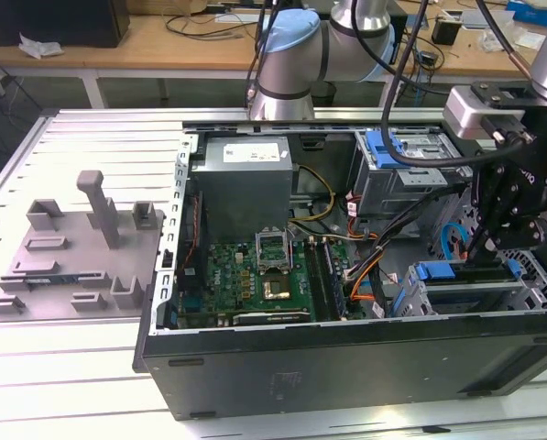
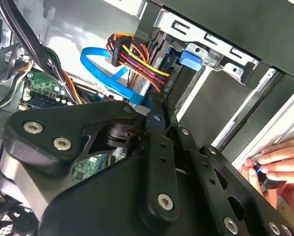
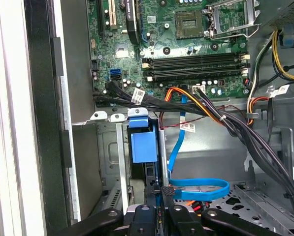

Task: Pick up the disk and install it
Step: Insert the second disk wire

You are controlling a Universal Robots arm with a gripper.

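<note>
The disk (image 1: 479,272) stands on edge in the lower drive cage (image 1: 465,298) at the exterior view's right of the open computer case, with its blue carrier rail (image 1: 433,272) showing at the end. My gripper (image 1: 486,249) reaches down from above with its fingers closed on the disk's upper edge. In the first wrist view the blue carrier (image 3: 141,145) sits in the cage slot just beyond my gripper (image 3: 161,192). In the second wrist view my gripper (image 2: 155,110) points toward the carrier's blue tab (image 2: 190,58). Most of the drive body is hidden inside the cage.
A looped blue data cable (image 3: 196,189) and bundled power wires (image 2: 137,59) lie close to the cage. The motherboard (image 1: 255,275) fills the case middle. A blue bracket (image 1: 388,147) sits in the upper bay. A grey fixture plate (image 1: 71,257) lies left. A person's hand (image 2: 279,160) rests outside the case.
</note>
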